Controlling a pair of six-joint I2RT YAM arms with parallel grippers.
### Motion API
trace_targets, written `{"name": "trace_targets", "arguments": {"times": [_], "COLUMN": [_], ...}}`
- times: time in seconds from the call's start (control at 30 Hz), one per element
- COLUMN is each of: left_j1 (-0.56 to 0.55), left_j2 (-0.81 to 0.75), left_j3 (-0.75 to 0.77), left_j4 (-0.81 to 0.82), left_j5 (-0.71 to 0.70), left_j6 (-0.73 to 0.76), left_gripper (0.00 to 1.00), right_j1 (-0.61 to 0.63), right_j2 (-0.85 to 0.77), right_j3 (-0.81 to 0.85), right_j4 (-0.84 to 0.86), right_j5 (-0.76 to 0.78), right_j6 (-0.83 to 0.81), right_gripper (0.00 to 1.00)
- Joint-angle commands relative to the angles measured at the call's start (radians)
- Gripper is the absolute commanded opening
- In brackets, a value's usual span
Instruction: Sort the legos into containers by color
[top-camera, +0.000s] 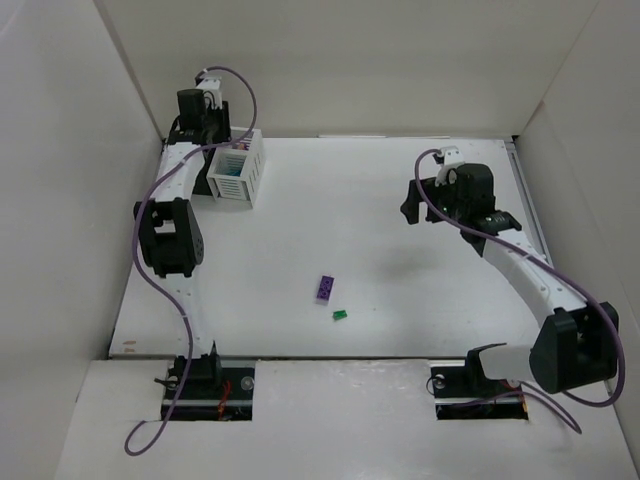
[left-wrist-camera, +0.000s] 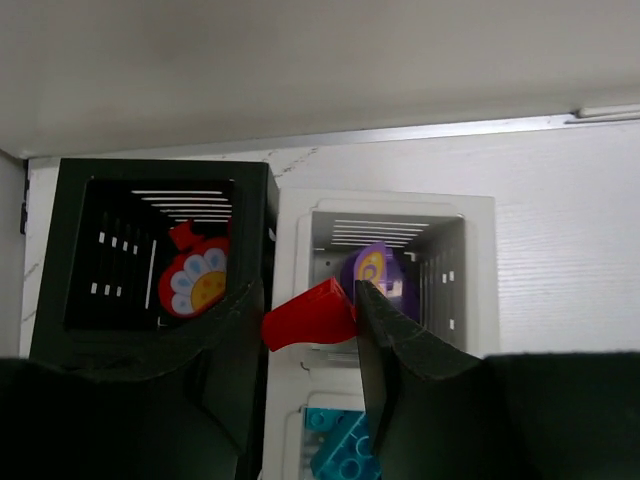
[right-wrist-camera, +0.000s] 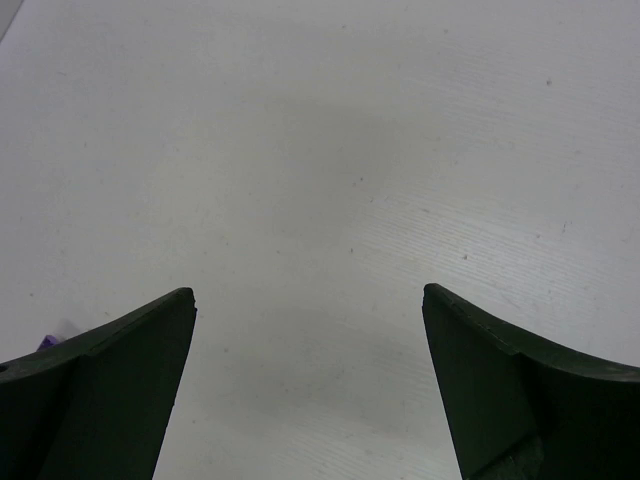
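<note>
Closest to the bases, 2 loose legos sit mid-table: a purple brick (top-camera: 325, 288) and, just nearer me, a tiny green piece (top-camera: 340, 315), close together but apart. My right arm bends up along the right side, and the right gripper (right-wrist-camera: 308, 292) hangs over bare table (right-wrist-camera: 330, 150), jaws spread all the way with nothing in them. A purple sliver peeks past its left finger, too cut off to identify.

Out in the far-left corner the left arm is stretched long. The left gripper (left-wrist-camera: 308, 300) is nipped in narrow on a red wedge (left-wrist-camera: 305, 318), right above where the black container (left-wrist-camera: 160, 172) and white container (left-wrist-camera: 390, 200) meet. Black has a red flower piece (left-wrist-camera: 195, 280), white a purple piece (left-wrist-camera: 372, 268). Teal bricks (left-wrist-camera: 340, 445) show lower down, half hidden by my fingers, and I can't tell which compartment. From the top camera the arm mostly blocks the black one.
</note>
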Motion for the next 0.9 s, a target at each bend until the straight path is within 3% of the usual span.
{"name": "trace_targets", "arguments": {"times": [0.0, 0.5, 0.57, 0.67, 0.87], "left_j1": [0.046, 0.098, 0.098, 0.098, 0.098], "left_j2": [0.003, 0.102, 0.116, 0.116, 0.044], "left_j3": [0.093, 0.133, 0.148, 0.148, 0.097], "left_j4": [0.034, 0.140, 0.140, 0.149, 0.131], "left_j5": [-0.009, -0.063, -0.078, -0.092, -0.060], "left_j6": [-0.051, -0.108, -0.117, -0.132, -0.142], "left_gripper": [0.29, 0.39, 0.45, 0.63, 0.68], "right_j1": [-0.006, -0.006, -0.006, -0.006, -0.006], "right_j2": [0.028, 0.123, 0.132, 0.132, 0.121], "right_j3": [0.075, 0.144, 0.154, 0.154, 0.154], "right_j4": [0.053, 0.062, 0.062, 0.062, 0.062], "right_j5": [0.019, 0.010, 0.000, 0.000, -0.019], "right_j6": [0.017, 0.035, 0.035, 0.035, 0.014], "right_gripper": [1.00, 1.00, 1.00, 1.00, 1.00]}}
